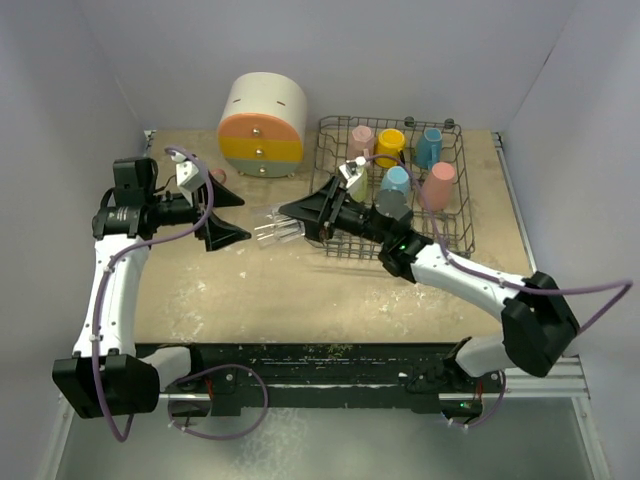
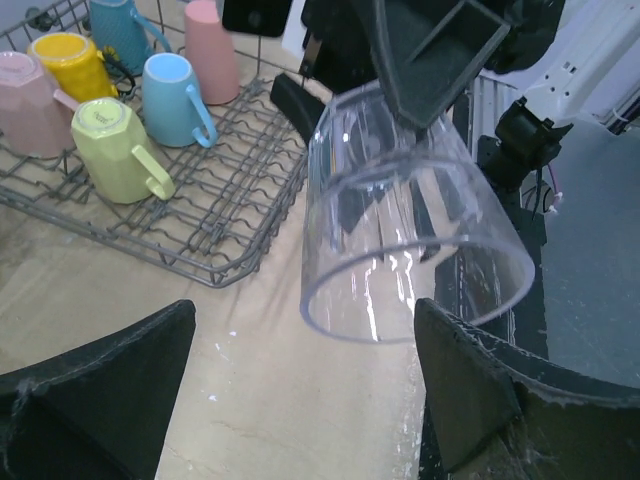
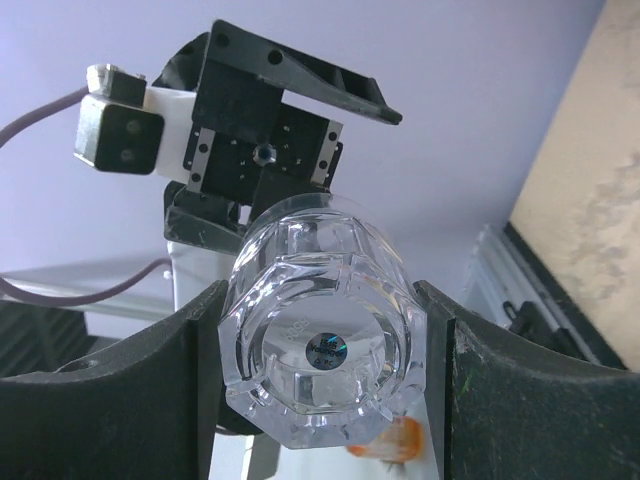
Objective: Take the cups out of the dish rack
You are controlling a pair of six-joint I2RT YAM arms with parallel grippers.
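My right gripper [image 1: 300,214] is shut on a clear glass cup [image 1: 272,228], held on its side above the table left of the dish rack [image 1: 466,205]. The cup's base faces the right wrist camera between the fingers [image 3: 130,400]; its open mouth points at my left gripper [image 1: 238,215]. That gripper [image 2: 305,390] stands open, and the glass cup [image 2: 400,200] has its rim just at the fingertips. In the rack [image 2: 225,250] stand a pink cup [image 2: 25,100], a yellow cup [image 2: 70,60], a pale green cup [image 2: 110,150], a light blue cup [image 2: 170,95], a salmon cup [image 2: 210,50] and a teal cup [image 2: 120,25].
A round cream cabinet [image 1: 262,125] with orange, yellow and blue drawers stands at the back, left of the rack. Grey walls close in the table on three sides. The right arm [image 1: 460,275] stretches across the rack's near left corner.
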